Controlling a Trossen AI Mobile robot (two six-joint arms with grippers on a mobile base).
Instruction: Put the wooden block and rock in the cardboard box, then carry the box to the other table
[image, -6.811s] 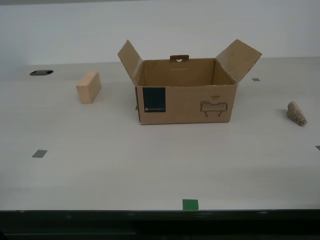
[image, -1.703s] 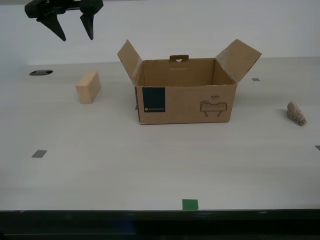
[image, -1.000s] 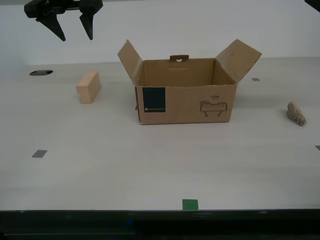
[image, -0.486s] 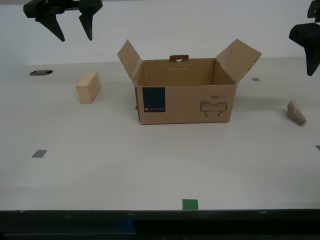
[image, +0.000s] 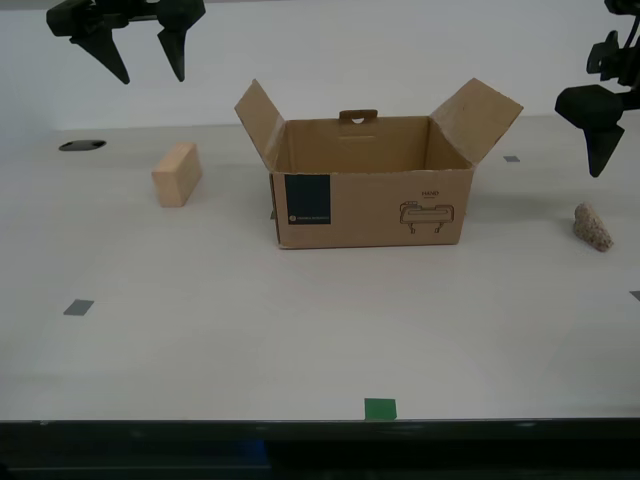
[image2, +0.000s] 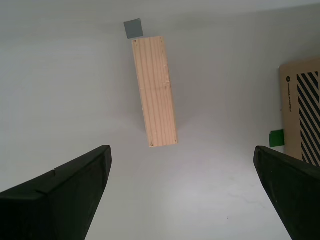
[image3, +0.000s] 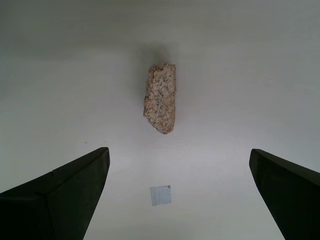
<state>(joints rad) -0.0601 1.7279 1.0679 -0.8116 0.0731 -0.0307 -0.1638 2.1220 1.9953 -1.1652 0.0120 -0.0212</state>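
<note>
Hovering high over the off-white table (image: 300, 330), my second gripper (image: 140, 45) hangs with jaws spread wide and empty above the wooden block (image: 177, 174), which lies on the tabletop toward the exterior view's left of the open cardboard box (image: 370, 195). My first gripper (image3: 180, 200), likewise spread and empty, is above the rock (image: 593, 227) resting on the table toward the exterior view's right, well apart from the box.
</note>
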